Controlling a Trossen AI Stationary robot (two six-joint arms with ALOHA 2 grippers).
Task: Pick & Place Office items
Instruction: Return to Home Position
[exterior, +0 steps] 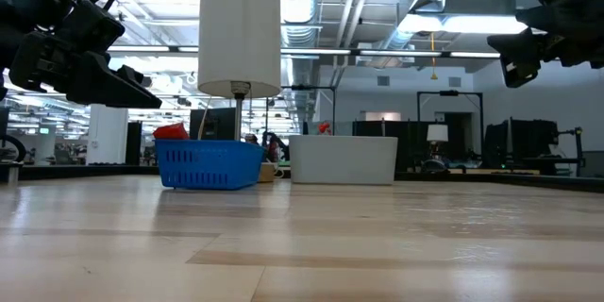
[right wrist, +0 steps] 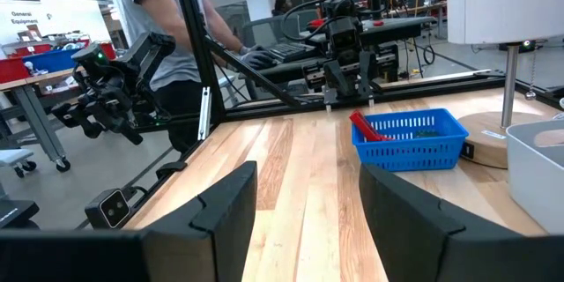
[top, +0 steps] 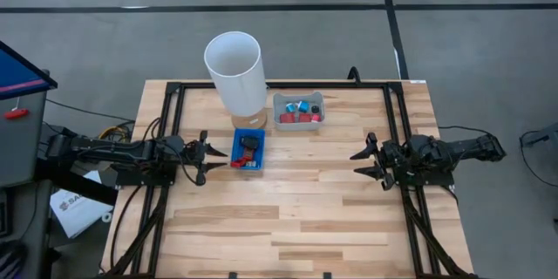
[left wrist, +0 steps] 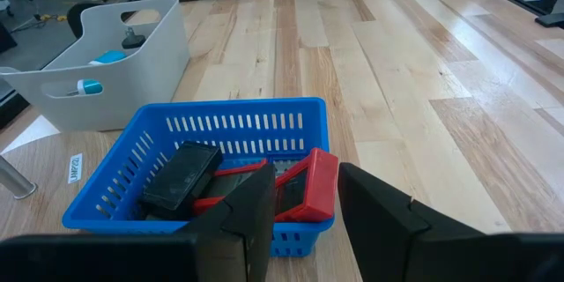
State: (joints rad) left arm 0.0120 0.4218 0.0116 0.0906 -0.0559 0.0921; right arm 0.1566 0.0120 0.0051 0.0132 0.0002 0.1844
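Note:
A small blue slotted tray sits on the table with red and black office items inside; in the left wrist view the blue tray holds a black flat piece and red pieces. A white bin behind it holds red, blue and black bits. My left gripper hovers open just left of the blue tray, above the table. My right gripper hovers open over the table's right part, far from both containers.
A tall white cylinder lampshade stands on a round base by the table's far edge, next to both containers. Black frame rails run along the table's sides. A person stands beyond the left side. Bare wood spreads across the near half.

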